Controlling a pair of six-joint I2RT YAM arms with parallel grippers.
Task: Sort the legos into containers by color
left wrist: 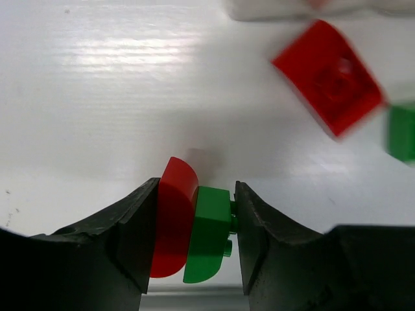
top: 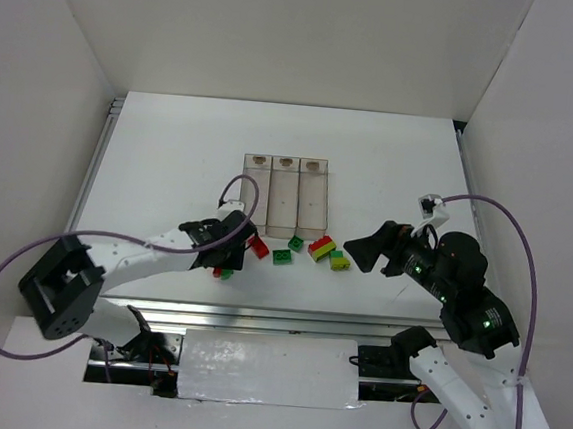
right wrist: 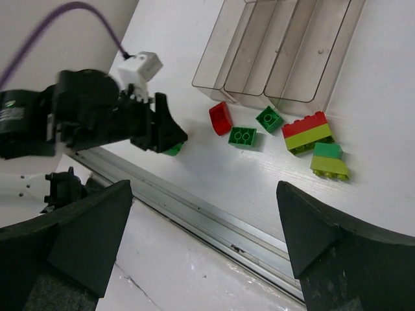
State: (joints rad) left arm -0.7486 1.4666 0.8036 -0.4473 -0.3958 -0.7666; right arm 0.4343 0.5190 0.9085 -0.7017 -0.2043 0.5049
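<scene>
The legos all lie outside the containers (top: 284,212), so you are at the first pick. Your left hand (left wrist: 196,217) is clenched on a joined pair, a red piece (left wrist: 174,223) pressed against a green piece (left wrist: 211,236). It sits low over the counter (top: 170,164), just in front of the containers' near ends. Your right hand (top: 351,254) hangs spread wide, holding nothing, to the right of the pile.

I judge the next move needs both hands. The two colours you hold belong in different containers, so the pair must be pulled apart before either half goes in, and your right hand is free for that.

Counted, largest first:
- One counter.
- Three clear containers side by side, nothing in them.
- Two loose stacks: a red-on-yellow-green stack (right wrist: 307,131) and a green-on-yellow-green stack (right wrist: 329,161).
- Three singles: a red brick (right wrist: 220,118), a near green brick (right wrist: 243,137) and a far green brick (right wrist: 269,118).

With the held pair that makes nine pieces, as far as I can tell: three red, four green, two yellow-green.
</scene>
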